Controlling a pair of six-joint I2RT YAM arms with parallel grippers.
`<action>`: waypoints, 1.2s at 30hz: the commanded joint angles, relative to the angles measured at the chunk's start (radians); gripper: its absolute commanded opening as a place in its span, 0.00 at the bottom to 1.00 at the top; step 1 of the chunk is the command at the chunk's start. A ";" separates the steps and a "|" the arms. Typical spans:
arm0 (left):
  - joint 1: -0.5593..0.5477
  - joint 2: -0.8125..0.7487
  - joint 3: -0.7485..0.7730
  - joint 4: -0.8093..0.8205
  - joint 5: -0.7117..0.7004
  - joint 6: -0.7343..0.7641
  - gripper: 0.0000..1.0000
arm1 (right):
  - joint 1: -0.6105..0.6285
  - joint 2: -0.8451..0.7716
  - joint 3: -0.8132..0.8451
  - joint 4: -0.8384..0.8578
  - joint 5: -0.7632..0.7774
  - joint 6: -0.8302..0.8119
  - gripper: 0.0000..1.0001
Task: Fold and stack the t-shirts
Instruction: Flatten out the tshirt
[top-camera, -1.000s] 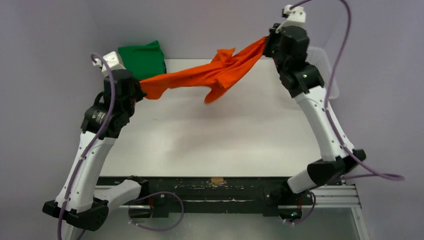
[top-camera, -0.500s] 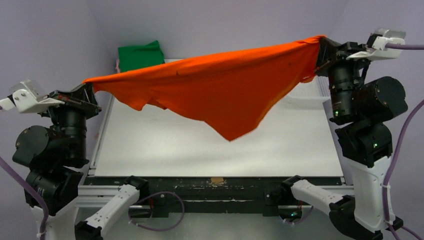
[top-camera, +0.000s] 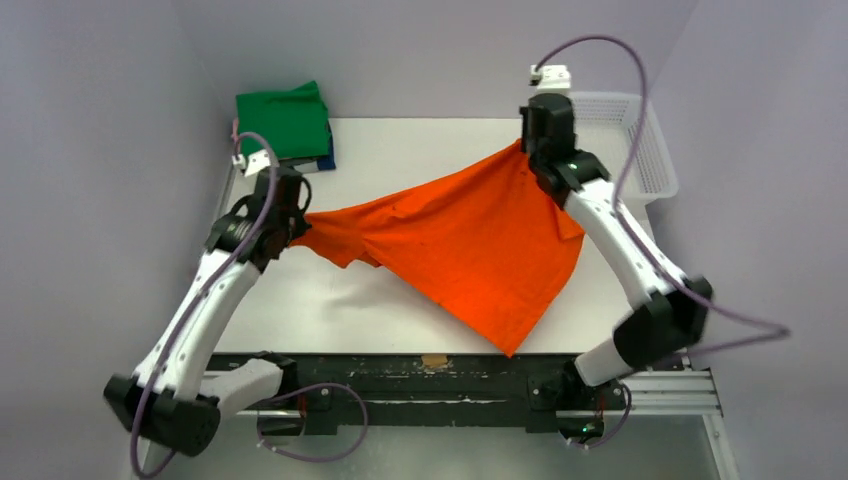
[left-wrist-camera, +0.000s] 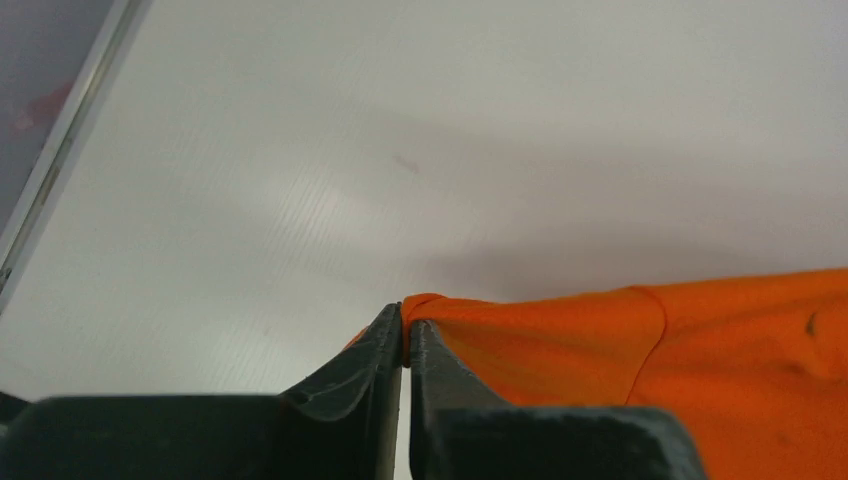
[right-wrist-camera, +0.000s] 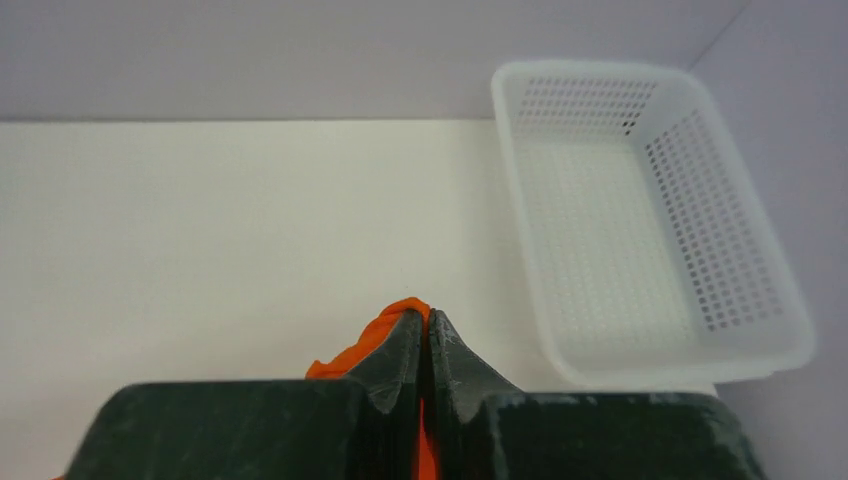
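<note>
White tabletop (top-camera: 330, 300) lay under the orange tee (top-camera: 470, 250), stretched slantwise between both arms. Left gripper (left-wrist-camera: 404, 330) pinched its left corner, right gripper (right-wrist-camera: 428, 330) clamped the far-right corner, body sagging toward the near edge.

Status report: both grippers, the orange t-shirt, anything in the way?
Left gripper shut on orange t-shirt, right gripper too. Shirt spread between them over the table. Green t-shirt and basket clear at the back.

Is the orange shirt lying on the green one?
No, the left end effector and right end effector hold the orange shirt apart from the green shirt.
</note>
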 joint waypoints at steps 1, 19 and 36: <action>0.074 0.252 -0.037 -0.058 0.056 -0.114 0.13 | -0.070 0.367 0.071 0.129 -0.054 0.038 0.05; 0.269 0.439 -0.202 0.132 0.481 -0.136 0.82 | -0.043 0.071 -0.360 -0.064 -0.427 0.317 0.75; 0.273 0.629 -0.188 0.218 0.512 -0.244 0.80 | 0.252 -0.075 -0.739 -0.240 -0.573 0.473 0.77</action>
